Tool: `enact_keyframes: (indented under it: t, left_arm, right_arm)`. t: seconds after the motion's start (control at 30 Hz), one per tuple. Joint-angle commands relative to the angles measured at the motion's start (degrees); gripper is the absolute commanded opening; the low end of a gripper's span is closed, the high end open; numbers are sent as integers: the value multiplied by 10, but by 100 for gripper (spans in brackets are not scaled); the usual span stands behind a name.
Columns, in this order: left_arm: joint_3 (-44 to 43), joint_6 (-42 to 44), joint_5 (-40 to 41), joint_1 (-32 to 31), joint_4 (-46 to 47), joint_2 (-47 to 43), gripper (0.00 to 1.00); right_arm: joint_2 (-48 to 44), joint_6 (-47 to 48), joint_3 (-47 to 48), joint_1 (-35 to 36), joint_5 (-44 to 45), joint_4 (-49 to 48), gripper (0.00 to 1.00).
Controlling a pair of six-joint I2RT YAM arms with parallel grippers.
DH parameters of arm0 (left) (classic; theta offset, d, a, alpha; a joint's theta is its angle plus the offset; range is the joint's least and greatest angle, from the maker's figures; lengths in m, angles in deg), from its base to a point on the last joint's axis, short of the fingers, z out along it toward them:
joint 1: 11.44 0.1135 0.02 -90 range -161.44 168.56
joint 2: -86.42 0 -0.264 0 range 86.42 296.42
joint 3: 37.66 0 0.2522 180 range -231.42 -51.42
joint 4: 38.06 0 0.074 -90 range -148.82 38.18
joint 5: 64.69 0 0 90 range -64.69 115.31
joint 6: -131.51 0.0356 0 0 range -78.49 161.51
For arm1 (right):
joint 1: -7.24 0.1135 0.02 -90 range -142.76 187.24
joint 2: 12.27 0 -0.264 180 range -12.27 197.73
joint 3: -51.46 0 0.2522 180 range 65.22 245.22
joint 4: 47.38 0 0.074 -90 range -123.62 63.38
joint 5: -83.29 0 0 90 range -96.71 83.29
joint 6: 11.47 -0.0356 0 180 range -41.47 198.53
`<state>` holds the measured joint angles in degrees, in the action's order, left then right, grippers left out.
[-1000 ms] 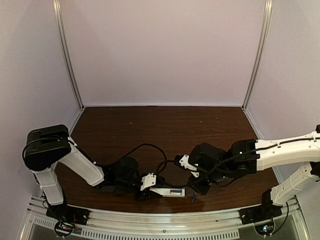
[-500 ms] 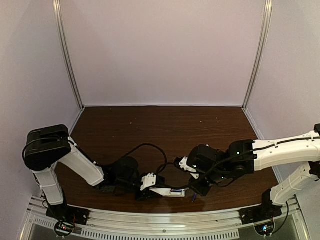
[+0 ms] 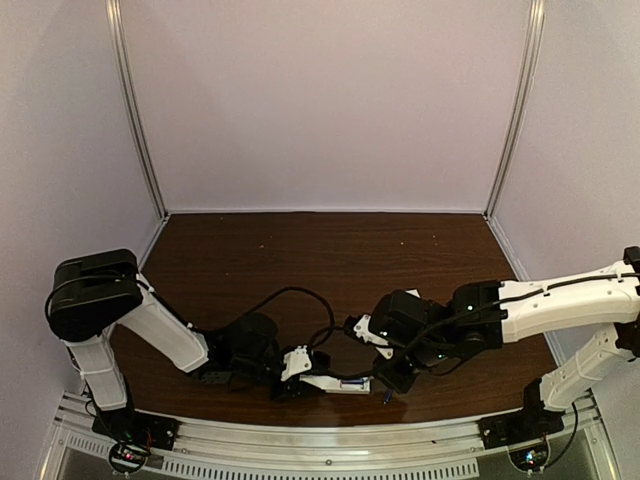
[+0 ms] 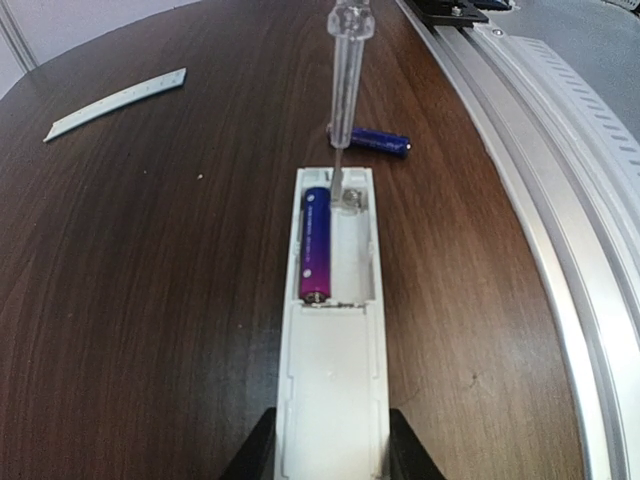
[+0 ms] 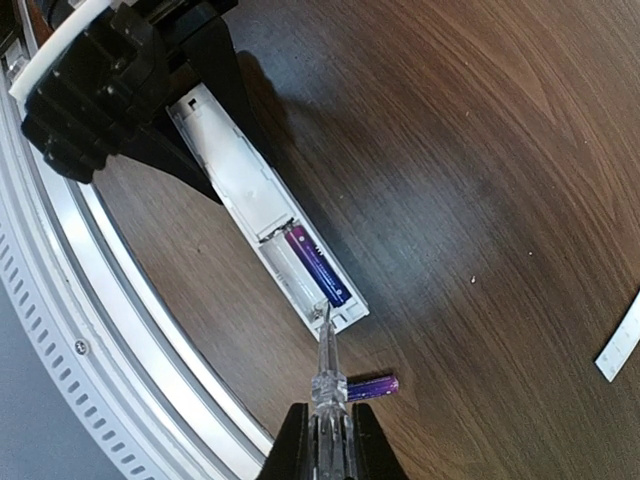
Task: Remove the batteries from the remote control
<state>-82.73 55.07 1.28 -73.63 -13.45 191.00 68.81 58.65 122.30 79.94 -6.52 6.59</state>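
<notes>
**Battery recess of the remote control, uncovered.** The remote control (image 4: 333,350) lies on the dark wooden bench (image 4: 150,280) with its recess face up, alongside the metal rail (image 4: 560,260) at the bench's near edge. The left end effector (image 4: 332,442) pinches one end of the remote control, with a black finger pressed to each long side. Toward the opposite end the recess is open. One seated battery (image 4: 316,245), purple-blue, fills the slot on the side of the remote control away from the rail. The slot on the rail side is vacant.

The right end effector (image 5: 327,435) is pressed together on the clear handle of a screwdriver (image 5: 325,365). The screwdriver's tip enters the vacant slot at the end wall of the remote control. A loose battery (image 4: 378,141) lies on the bench just beyond that end of the remote control and apart from it. In the left wrist view the screwdriver handle crosses one end of it. A flat white cover strip (image 4: 115,103) lies well apart from the remote control, on the side away from the rail.
</notes>
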Motion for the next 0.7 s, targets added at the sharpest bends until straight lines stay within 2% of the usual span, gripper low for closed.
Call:
enact_keyframes:
  t: [0.0, 0.47, 0.67]
  left_arm:
    - [-11, -6, 5, -2, -1, 9, 0]
    - [-39, -69, 63, -2, 33, 39, 0]
    - [-29, -69, 152, -20, 70, 44, 0]
  right_arm:
    - [6, -30, 2, -2, 21, -26, 0]
    - [-76, -227, -136, 24, 134, -163, 0]
    - [-78, -282, -189, 55, 161, -280, 0]
